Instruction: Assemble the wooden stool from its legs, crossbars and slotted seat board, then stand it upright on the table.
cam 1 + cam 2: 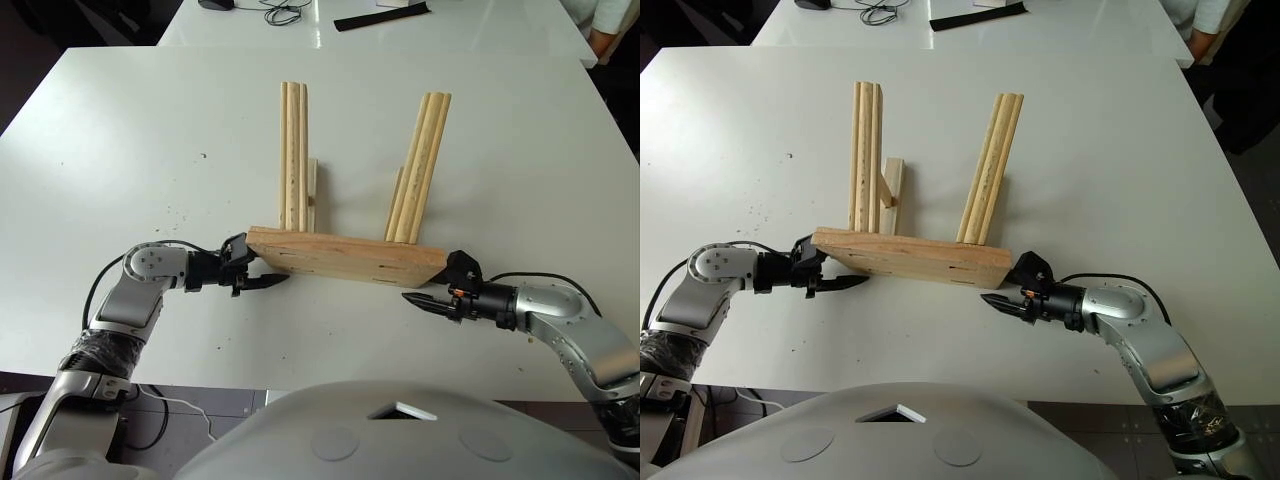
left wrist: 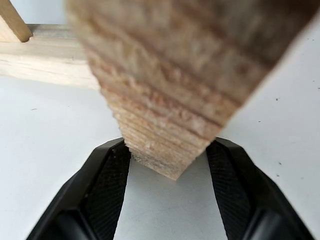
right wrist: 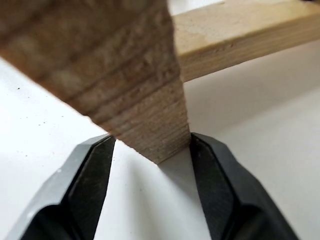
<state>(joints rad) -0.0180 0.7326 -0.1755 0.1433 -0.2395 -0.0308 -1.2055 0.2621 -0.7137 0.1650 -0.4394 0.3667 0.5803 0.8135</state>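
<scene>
1. Seat board (image 1: 345,258): bare wood grain on its face and edge. No print, stamp or number can be read.
2. Bench (image 1: 120,150): plain white top, no legible marking.
3. Result: no text, label, brand, number or sign is readable in any view.
</scene>
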